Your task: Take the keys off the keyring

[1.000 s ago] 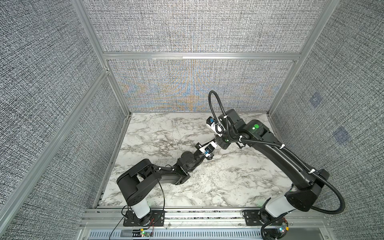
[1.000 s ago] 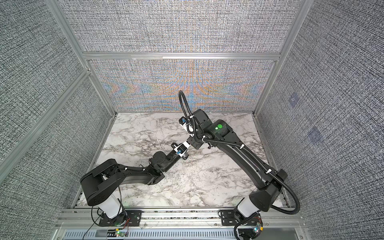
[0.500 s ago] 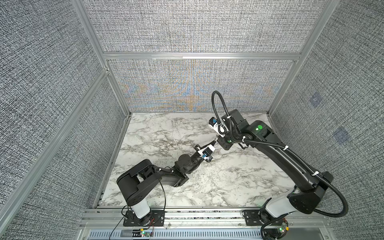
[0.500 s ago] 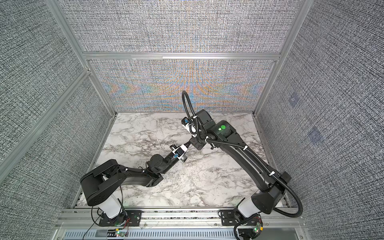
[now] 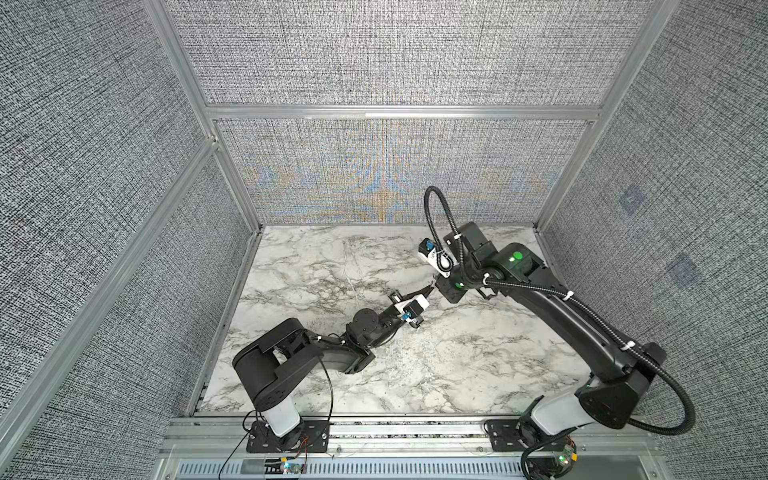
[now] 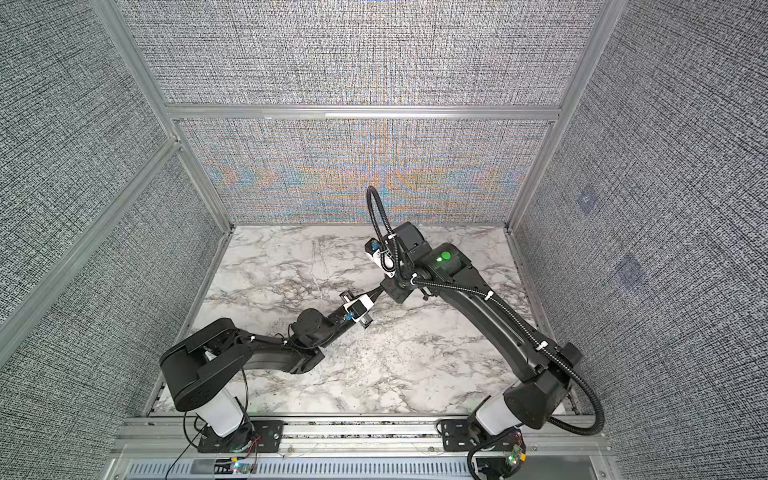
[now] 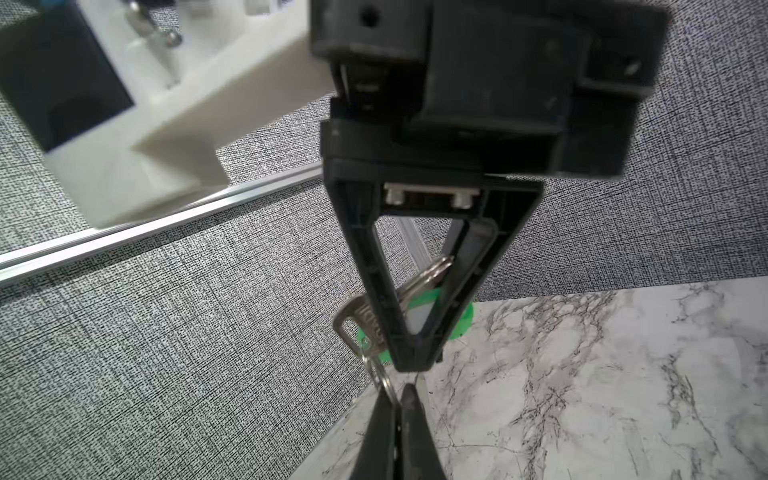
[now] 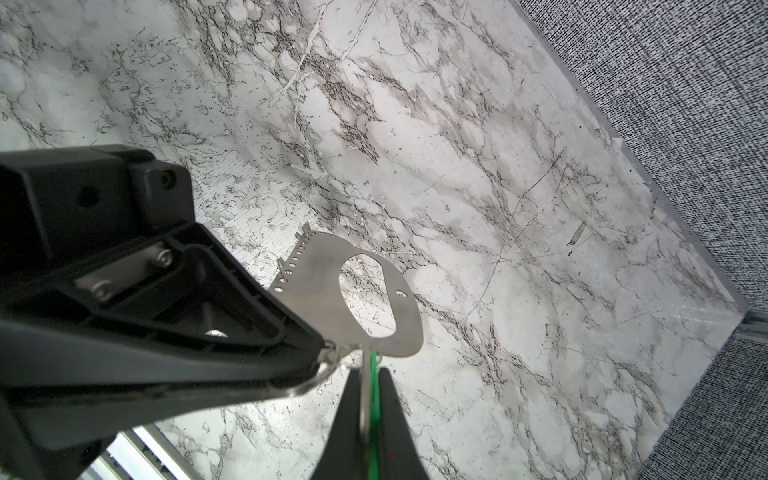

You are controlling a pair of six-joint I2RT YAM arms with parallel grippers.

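Note:
Both grippers meet tip to tip in the air over the middle of the marble table (image 5: 457,374). My left gripper (image 7: 398,392) (image 5: 428,289) (image 6: 376,292) is shut on a thin wire ring (image 7: 384,382). My right gripper (image 8: 370,374) (image 5: 436,284) (image 6: 383,286) is shut on the keys (image 7: 353,320) and their green tag (image 7: 462,326), seen edge-on between its fingers (image 8: 390,415). A flat grey piece with an oval hole and one bumpy edge, hangs beside the left gripper's tip (image 8: 320,349). It is too small to make out in both top views.
Grey fabric walls on aluminium frames (image 5: 399,112) close in the table on three sides. The arm bases stand at the front rail (image 5: 374,432). A black cable (image 5: 440,208) loops above the right wrist.
Both arms have shifted only slightly. The grippers stay shut and tip to tip.

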